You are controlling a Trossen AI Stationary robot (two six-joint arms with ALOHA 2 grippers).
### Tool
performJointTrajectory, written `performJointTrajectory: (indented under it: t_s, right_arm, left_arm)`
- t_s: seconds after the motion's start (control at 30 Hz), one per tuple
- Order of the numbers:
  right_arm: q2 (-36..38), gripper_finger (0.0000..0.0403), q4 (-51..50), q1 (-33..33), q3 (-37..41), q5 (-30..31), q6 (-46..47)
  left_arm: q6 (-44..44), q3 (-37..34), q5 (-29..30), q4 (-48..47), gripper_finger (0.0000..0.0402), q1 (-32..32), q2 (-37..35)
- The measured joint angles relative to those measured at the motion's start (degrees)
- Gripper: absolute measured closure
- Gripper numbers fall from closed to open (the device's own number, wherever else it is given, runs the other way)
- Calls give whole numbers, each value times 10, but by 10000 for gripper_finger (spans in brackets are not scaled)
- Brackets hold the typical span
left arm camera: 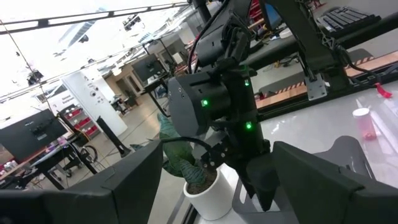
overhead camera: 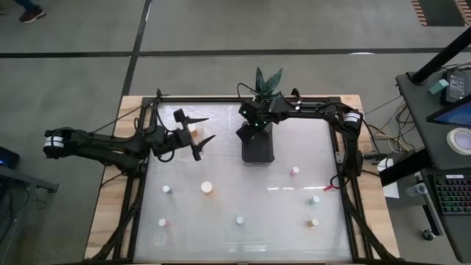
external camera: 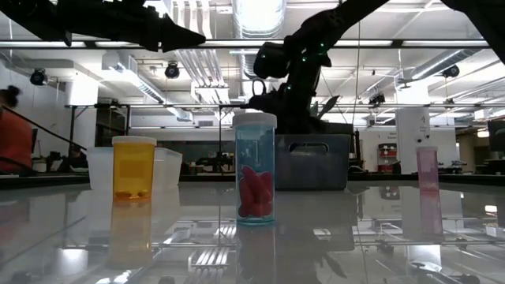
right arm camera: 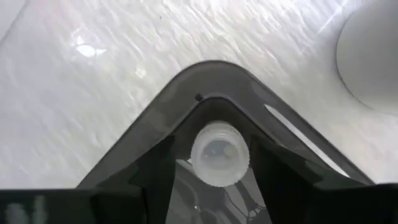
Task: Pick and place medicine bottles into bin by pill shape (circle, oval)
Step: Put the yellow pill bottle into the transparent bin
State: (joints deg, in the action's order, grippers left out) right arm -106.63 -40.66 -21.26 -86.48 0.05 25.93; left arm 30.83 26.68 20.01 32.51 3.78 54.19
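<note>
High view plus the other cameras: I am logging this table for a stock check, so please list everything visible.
medicine bottles: about eight, white caps, orange, pinkish, greenish or white bodies; standing apart on the table, mostly its near half
capped bottle: one, whitish cap; at the right gripper, over the dark bin's corner
bins: two; one dark, rear centre of the table; one clear, whitish, left of it
plant: one, green, white pot; just behind the dark bin
red item: one, small; near the right edge, cannot tell what it is
table: one, glossy white top, dark frame
person: one, orange top; far left background of the low view
left gripper: open, above the table left of the dark bin
right gripper: over the dark bin
</note>
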Motion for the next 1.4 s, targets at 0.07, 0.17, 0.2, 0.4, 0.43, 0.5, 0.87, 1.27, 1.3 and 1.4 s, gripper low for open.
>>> performJointTrajectory:
  t_s: [0.07, 0.17, 0.2, 0.4, 0.43, 0.5, 0.87, 1.27, 1.3, 1.4]
  right_arm:
    - [1, 209, -19, 0, -10, 0, 0]
    - [10, 209, -51, 1, -20, 0, 0]
    - [15, 209, -59, 4, -21, 1, 0]
    - [65, 209, -104, 45, -10, 10, -10]
    - [74, 209, -105, 55, -7, 16, -14]
    - [96, 209, -104, 77, 1, 24, -24]
    - [246, 209, -8, 191, 145, 94, -57]
    - [429, 209, 350, 256, 405, 95, -282]
    - [442, 209, 377, 258, 423, 94, -301]
    - [477, 209, 437, 259, 467, 94, -356]
  left_arm:
    - [0, 0, 0, 0, 116, 0, 0]
    - [0, 0, 0, 0, 116, 0, 0]
    - [0, 0, 0, 0, 116, 0, 0]
    - [-2, 0, 0, 0, 116, 0, 0]
    - [-3, 0, 0, 0, 116, 0, 0]
    - [-4, 0, 0, 0, 116, 0, 0]
    - [-35, 0, 0, 0, 116, -1, 0]
    - [-199, 0, -27, -6, 116, -5, 0]
    - [-216, 0, -37, -5, 116, -8, 2]
    - [-247, 0, -51, -3, 116, -20, 6]
